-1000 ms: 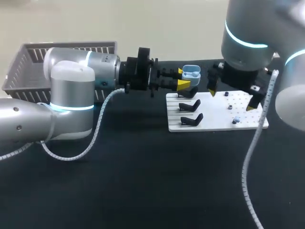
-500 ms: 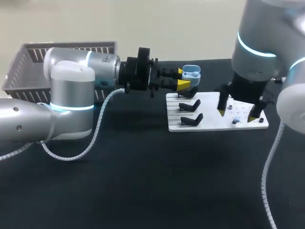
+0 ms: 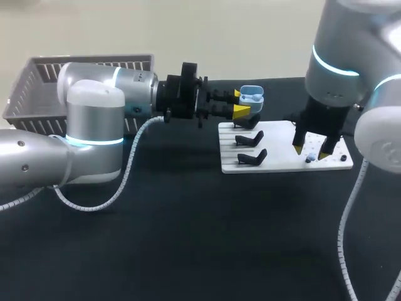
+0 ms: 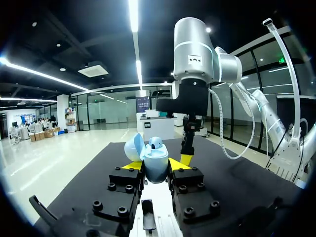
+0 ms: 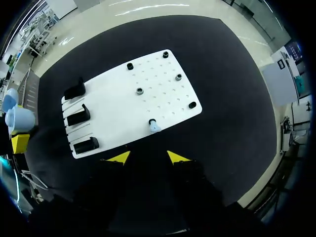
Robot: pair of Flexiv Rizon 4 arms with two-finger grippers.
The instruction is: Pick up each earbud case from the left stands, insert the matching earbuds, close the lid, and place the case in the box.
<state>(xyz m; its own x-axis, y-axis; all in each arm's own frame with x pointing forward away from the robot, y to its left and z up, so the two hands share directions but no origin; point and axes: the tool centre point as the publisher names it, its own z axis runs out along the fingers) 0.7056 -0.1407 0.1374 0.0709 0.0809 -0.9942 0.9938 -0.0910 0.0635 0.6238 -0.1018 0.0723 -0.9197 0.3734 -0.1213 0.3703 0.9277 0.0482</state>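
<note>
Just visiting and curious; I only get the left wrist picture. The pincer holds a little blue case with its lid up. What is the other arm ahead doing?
Observer: Its pincer hangs open over a white board, above one small blue earbud standing on it.
Visitor: Anything else on that board?
Observer: Three black stands, all empty.
Visitor: Where might the case go?
Observer: Probably the grey basket beyond the left arm, at the table's far left.

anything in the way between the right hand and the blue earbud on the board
Nothing visible. The right hand hangs open above the board, and the earbud stands just ahead of its tips, gap clear.
</note>
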